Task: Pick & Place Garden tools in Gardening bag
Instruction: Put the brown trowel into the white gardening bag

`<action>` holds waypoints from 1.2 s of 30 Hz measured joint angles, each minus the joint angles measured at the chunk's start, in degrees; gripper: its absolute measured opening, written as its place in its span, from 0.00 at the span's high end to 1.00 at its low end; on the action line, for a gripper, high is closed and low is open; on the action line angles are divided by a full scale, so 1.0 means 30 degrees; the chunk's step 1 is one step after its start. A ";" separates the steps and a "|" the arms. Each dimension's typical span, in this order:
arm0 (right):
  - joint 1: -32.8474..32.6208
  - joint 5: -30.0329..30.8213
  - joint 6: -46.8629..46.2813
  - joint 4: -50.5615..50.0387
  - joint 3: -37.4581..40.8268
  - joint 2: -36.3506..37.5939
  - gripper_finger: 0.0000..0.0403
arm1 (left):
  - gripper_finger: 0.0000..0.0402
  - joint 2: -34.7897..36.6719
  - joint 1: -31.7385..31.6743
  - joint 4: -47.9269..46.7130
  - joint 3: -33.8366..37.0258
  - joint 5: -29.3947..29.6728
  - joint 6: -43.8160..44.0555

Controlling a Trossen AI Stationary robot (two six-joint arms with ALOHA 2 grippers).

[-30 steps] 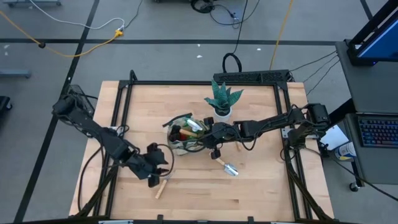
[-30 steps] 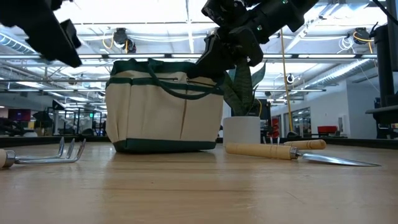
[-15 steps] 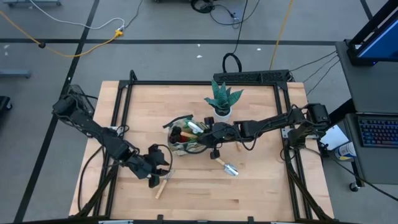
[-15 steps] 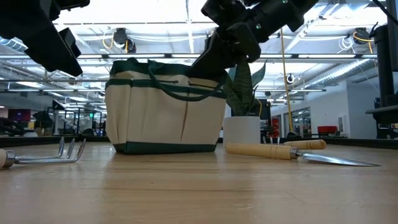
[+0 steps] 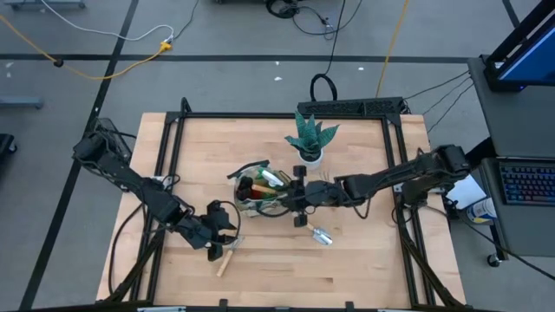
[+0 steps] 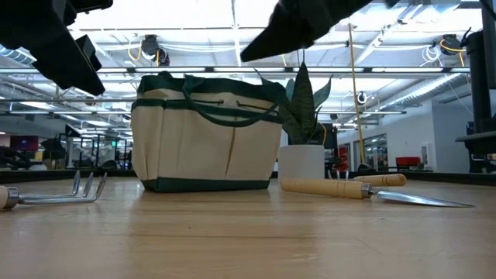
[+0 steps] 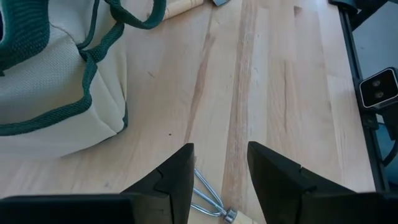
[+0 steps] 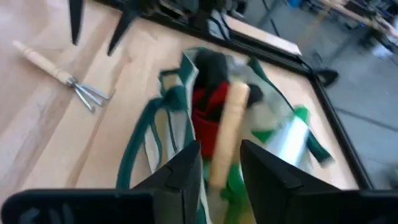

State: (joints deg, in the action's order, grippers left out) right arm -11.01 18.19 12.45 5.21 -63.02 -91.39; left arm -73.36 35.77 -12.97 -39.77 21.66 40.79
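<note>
The gardening bag (image 5: pixel 254 192) (image 6: pixel 205 132) stands upright on its base in the middle of the table. Inside it I see a wooden handle (image 8: pixel 227 130), a red glove (image 8: pixel 208 102) and a green spray bottle (image 8: pixel 287 140). My right gripper (image 5: pixel 294 198) (image 8: pixel 219 149) hangs open just right of the bag's rim, above it, holding nothing. My left gripper (image 5: pixel 220 244) (image 7: pixel 219 155) hovers open, well above a wooden-handled rake (image 5: pixel 224 261) (image 6: pixel 54 194) lying flat near the front left. The rake's tines (image 7: pixel 208 198) show between the fingers. A trowel (image 5: pixel 314 231) (image 6: pixel 364 188) lies flat to the right of the bag.
A teal spiky plant in a white pot (image 5: pixel 310 140) (image 6: pixel 304 147) stands just behind the bag on its right. A black frame (image 5: pixel 286 114) runs along the table's far and side edges. Bare wood lies along the near edge.
My right gripper has lifted off the bag's top, rolling a little. The bag stays where it was. My left gripper hangs over the rake as before.
</note>
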 joint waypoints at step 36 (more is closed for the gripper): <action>-0.2300 -0.2102 -1.5995 0.0979 0.7296 0.1668 0.73 | 0.62 0.0000 -0.0007 0.0337 0.0000 0.0318 -0.0191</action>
State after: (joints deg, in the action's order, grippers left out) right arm -17.91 11.88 -35.53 8.14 -41.13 -86.39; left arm -73.36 35.75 -11.95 -39.77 22.61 40.22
